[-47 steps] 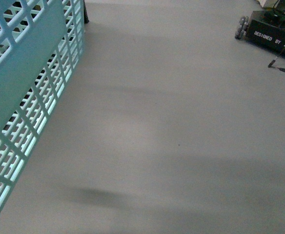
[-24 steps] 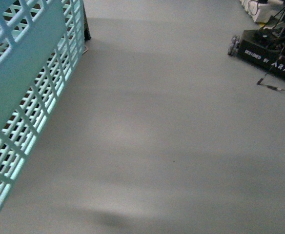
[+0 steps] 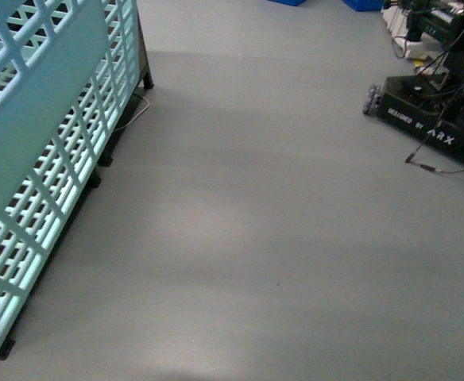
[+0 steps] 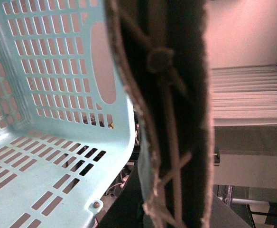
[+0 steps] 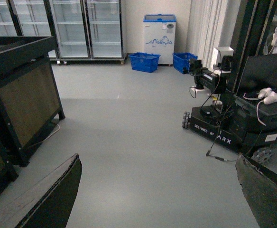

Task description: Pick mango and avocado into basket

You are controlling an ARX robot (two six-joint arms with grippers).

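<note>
The light teal basket (image 3: pixel 49 151) fills the left of the front view, hanging tilted above the grey floor. In the left wrist view its slotted walls and floor (image 4: pixel 48 156) show empty, and my left gripper is shut on its brown-grey handle (image 4: pixel 171 118), which crosses the picture close to the camera. My right gripper (image 5: pixel 160 194) is open and empty over bare floor, its fingers (image 5: pixel 58 199) wide apart. The mango and the avocado are out of view.
A dark wooden stand (image 5: pixel 24 90) is at the left, its feet behind the basket (image 3: pixel 146 79). Another black ARX robot base (image 3: pixel 431 119) with trailing cables stands at the far right. Glass-door fridges (image 5: pixel 81 28) and blue crates (image 5: pixel 145 61) line the back wall.
The front view has swung: the other robot base has shifted left and down into view, the stand's feet and a cable have appeared behind the basket, and the floor shadow has gone.
</note>
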